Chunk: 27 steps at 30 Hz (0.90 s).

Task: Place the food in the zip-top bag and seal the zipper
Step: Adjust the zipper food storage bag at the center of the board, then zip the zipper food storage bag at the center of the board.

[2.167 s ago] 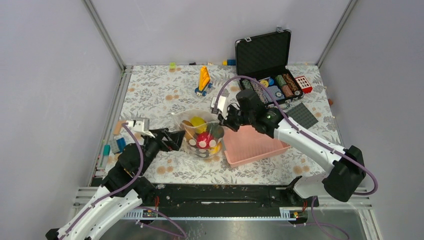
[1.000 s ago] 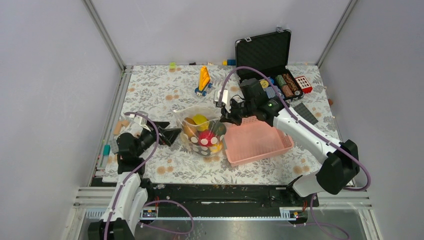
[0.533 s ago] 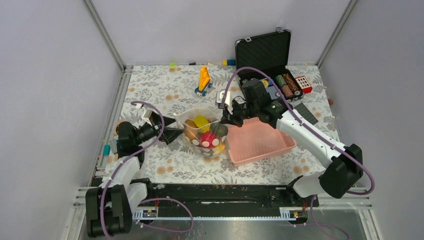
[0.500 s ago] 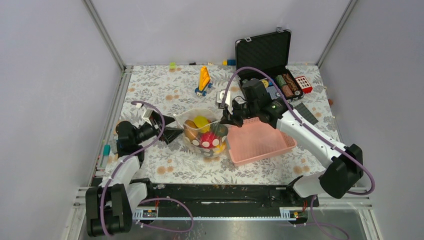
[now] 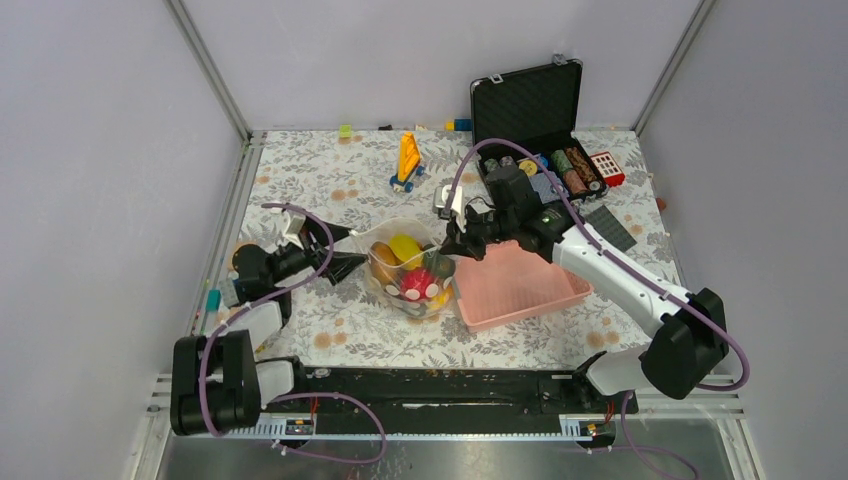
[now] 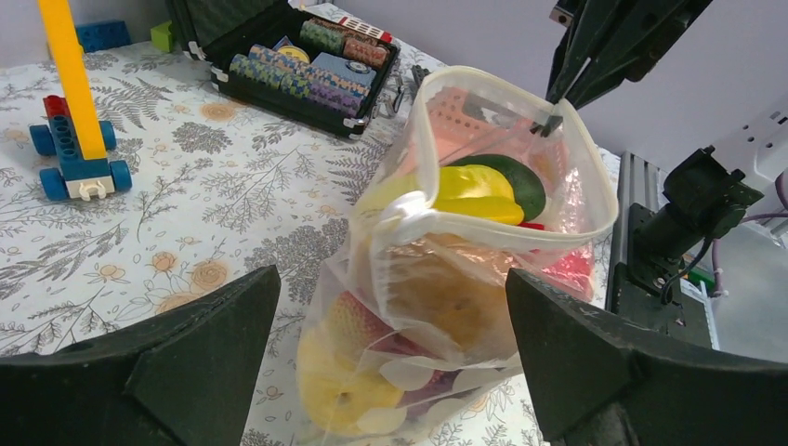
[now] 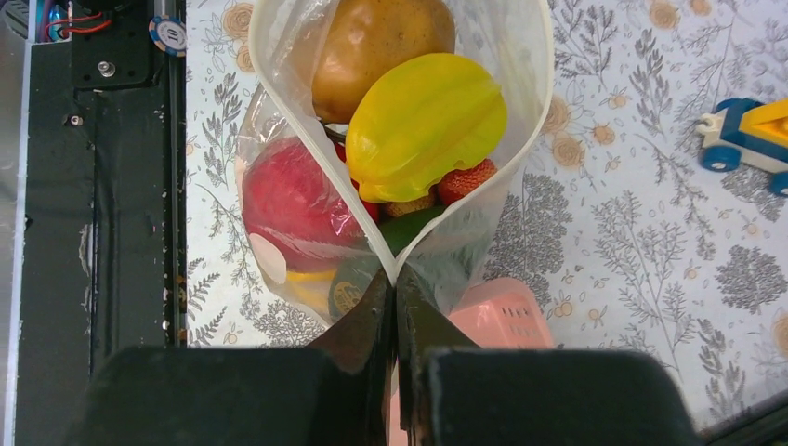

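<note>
Right wrist: our right claw (image 7: 392,279) clamps the bag (image 7: 469,232) rim, food (image 7: 423,125) inside

Enclosure: 3 plain, pale grey-lilac panels, namely a back wall (image 5: 420,60), a left wall (image 5: 100,200) and a right wall (image 5: 770,150). An aluminium left post (image 5: 208,70) and right post (image 5: 675,65) run up the 2 rear corners. The table (image 5: 310,185) carries a flat white cloth printed with grey ferns and orange flowers. A black rail (image 5: 440,385) spans the near edge, with a bare metal sheet (image 5: 480,462) in front of it. Lighting is even and soft; shadows are faint.
</note>
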{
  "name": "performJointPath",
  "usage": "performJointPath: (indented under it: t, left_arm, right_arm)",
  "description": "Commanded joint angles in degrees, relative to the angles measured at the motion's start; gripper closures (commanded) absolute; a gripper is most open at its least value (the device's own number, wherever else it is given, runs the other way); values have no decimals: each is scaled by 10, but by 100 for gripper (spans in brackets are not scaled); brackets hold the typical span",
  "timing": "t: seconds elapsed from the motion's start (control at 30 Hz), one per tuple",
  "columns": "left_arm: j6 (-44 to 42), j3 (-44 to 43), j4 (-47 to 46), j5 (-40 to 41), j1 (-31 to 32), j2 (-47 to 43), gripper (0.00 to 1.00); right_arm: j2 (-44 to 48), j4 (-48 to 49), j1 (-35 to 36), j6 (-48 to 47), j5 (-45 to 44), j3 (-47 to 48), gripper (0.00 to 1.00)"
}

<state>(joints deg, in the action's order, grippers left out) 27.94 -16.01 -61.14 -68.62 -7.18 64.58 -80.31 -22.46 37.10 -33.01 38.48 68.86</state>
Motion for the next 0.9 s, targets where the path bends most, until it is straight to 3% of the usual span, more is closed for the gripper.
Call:
performJointPath:
  t: [0.0, 0.17, 0.37, 0.73, 0.87]
  left_arm:
    - [96, -1, -218, -14, -1, 64, 7]
    - [122, -36, -220, -38, 11, 123, 8]
    - [105, -32, -220, -29, 17, 124, 9]
    - [123, -52, -220, -36, 28, 169, 21]
    - [130, -55, -221, -36, 29, 173, 31]
  right_arm:
    - [24, 46, -1, 24, 11, -16, 100]
    - [30, 46, -1, 25, 5, -21, 100]
    - [32, 47, -1, 24, 3, -23, 100]
    - [31, 55, -2, 38, -14, -27, 100]
    - [30, 55, -4, 45, -22, -29, 100]
